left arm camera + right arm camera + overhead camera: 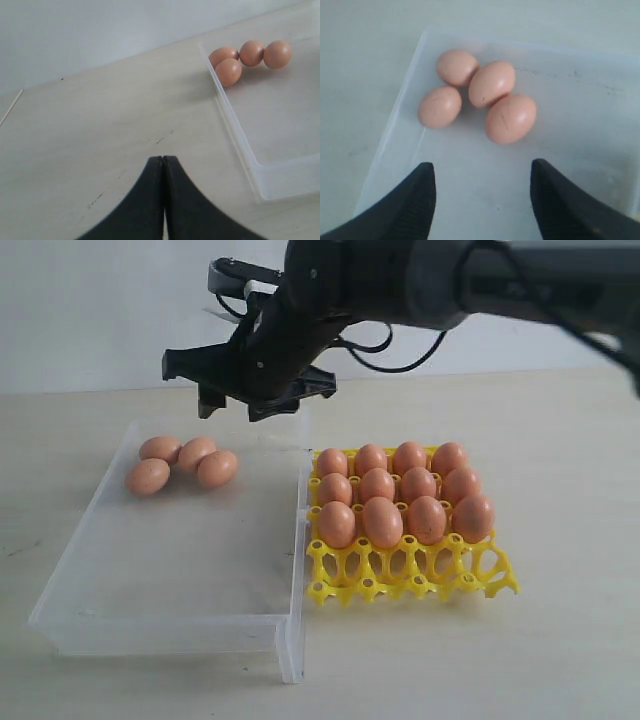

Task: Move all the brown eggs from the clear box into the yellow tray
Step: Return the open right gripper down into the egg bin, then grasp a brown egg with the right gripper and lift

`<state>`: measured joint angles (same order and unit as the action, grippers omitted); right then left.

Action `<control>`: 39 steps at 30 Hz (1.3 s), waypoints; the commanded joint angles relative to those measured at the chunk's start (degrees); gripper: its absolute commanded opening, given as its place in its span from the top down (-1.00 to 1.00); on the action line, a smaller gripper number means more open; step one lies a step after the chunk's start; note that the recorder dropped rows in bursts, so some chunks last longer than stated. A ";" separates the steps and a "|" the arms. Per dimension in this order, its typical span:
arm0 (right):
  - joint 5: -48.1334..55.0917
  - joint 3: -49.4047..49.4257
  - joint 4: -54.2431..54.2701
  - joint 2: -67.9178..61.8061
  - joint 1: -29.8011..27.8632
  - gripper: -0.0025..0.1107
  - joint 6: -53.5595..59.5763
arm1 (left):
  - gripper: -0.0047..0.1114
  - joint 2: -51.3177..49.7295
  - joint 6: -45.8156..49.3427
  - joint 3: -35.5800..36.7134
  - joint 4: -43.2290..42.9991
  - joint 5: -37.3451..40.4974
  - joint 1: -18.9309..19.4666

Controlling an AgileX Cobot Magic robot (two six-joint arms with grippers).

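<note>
Shallow transparent clear box (170,635) holds four smooth oval brown eggs (217,469).

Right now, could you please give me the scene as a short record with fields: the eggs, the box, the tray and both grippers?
in box: four brown eggs, clustered in the far left corner of the clear box as the exterior view shows it
in tray: twelve eggs, filling three rows of the yellow tray
empty cups: the nearest row of four
right gripper: open, empty, raised above the box, facing the cluster
left gripper: shut, empty, over the bare table beside the box
</note>
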<state>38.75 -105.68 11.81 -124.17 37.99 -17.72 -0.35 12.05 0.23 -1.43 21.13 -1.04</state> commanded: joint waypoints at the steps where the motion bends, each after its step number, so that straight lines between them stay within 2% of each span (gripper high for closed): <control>1: 4.38 -12.10 0.20 -10.32 -0.01 0.00 -12.69 | 0.92 0.35 -0.30 -0.23 0.00 -0.32 -0.11; 4: 7.67 -17.95 0.32 -15.91 -0.01 -0.01 -17.64 | 0.92 0.35 -0.30 -0.23 0.00 -0.32 -0.11; 9: 8.24 -23.70 -1.82 -20.22 -0.01 -0.14 -24.38 | 0.92 0.35 -0.30 -0.23 0.00 -0.32 -0.11; 17: 6.35 -24.42 -5.32 -22.21 -0.46 -0.14 -30.31 | 0.92 0.35 -0.30 -0.23 0.00 -0.32 -0.11; 29: 2.87 -24.46 -5.36 -25.50 -0.83 -0.12 -30.20 | 0.92 0.35 -0.30 -0.23 0.00 -0.32 -0.11; 32: 2.87 -24.46 -5.40 -25.75 -0.83 0.06 -29.49 | 0.92 0.35 -0.30 -0.23 0.00 -0.32 -0.11; 35: 3.10 -24.46 -5.97 -25.16 -0.83 0.47 -28.79 | 0.92 0.35 -0.30 -0.23 0.00 -0.32 -0.11; 37: 2.99 -24.46 -6.59 -24.34 -0.83 0.85 -28.79 | 0.92 0.35 -0.30 -0.23 0.00 -0.32 -0.11; 38: 2.73 -24.46 -6.86 -23.79 -0.83 0.95 -28.75 | 0.92 0.35 -0.30 -0.23 0.00 -0.32 -0.11; 39: 2.23 -24.46 -7.63 -23.16 -0.83 0.96 -28.51 | 0.92 0.35 -0.30 -0.23 0.00 -0.32 -0.11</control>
<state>41.17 -129.97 6.71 -149.41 37.80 -47.31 -0.35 12.05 0.23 -1.43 21.13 -1.04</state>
